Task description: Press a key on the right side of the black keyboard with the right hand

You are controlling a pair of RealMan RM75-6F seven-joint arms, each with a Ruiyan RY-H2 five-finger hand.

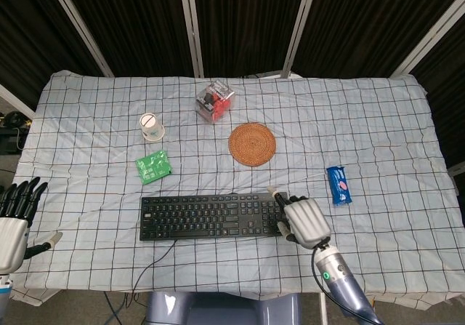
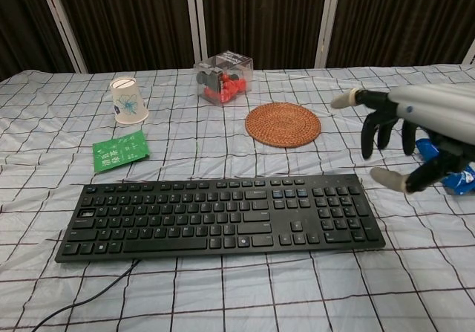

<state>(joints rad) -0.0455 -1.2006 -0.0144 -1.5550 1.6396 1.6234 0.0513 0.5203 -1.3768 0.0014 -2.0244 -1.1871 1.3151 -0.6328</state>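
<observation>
One risk: with right hand (image 2: pixel 404 135) spread wide, empty, above and just right of keyboard (image 2: pixel 223 213) whose number pad sits below its fingertips (image 2: pixel 367 152), could mash several keys or miss onto cloth (image 2: pixel 415 272) if lowered splayed.

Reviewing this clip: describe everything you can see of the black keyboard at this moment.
The black keyboard is a full-size board of dark plastic with a number pad at its right end. It lies flat on the checked tablecloth near the front edge, its cable trailing off the front left. The right hand hangs open above its right end, not touching it.
</observation>
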